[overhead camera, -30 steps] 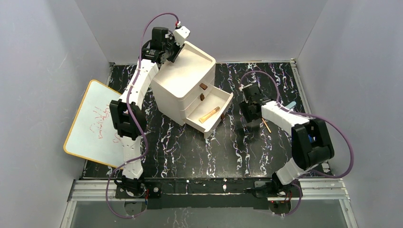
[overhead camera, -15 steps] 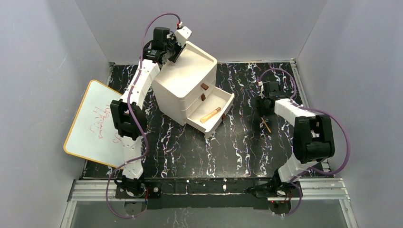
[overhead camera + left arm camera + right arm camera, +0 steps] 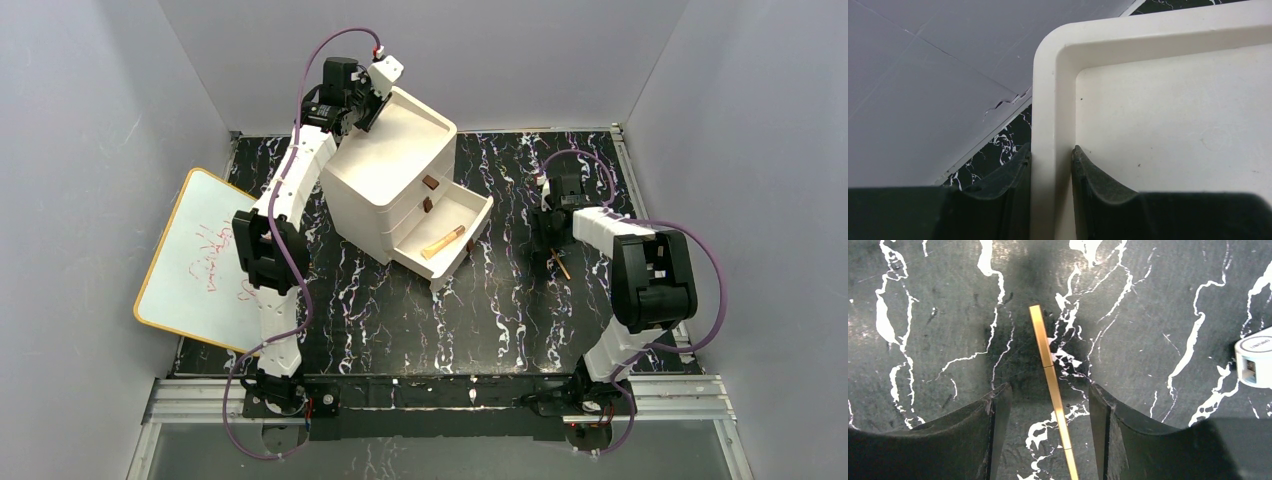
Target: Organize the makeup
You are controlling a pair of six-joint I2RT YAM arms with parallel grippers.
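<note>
Right wrist: gold stick (image 3: 1053, 390) points away between spread jaws.

The black marbled table (image 3: 400, 310) carries a white drawer box (image 3: 385, 185) and, well apart, a thin gold stick (image 3: 1049, 370).

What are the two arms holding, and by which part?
The left fingers pinch the white drawer box by its top rim, near a corner. The right fingers straddle the gold stick, open, gripping nothing.

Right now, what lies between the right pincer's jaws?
A thin gold stick lies flat on the black marbled table, between the jaws of the open right pincer and touching neither. The right wrist view shows it.
</note>
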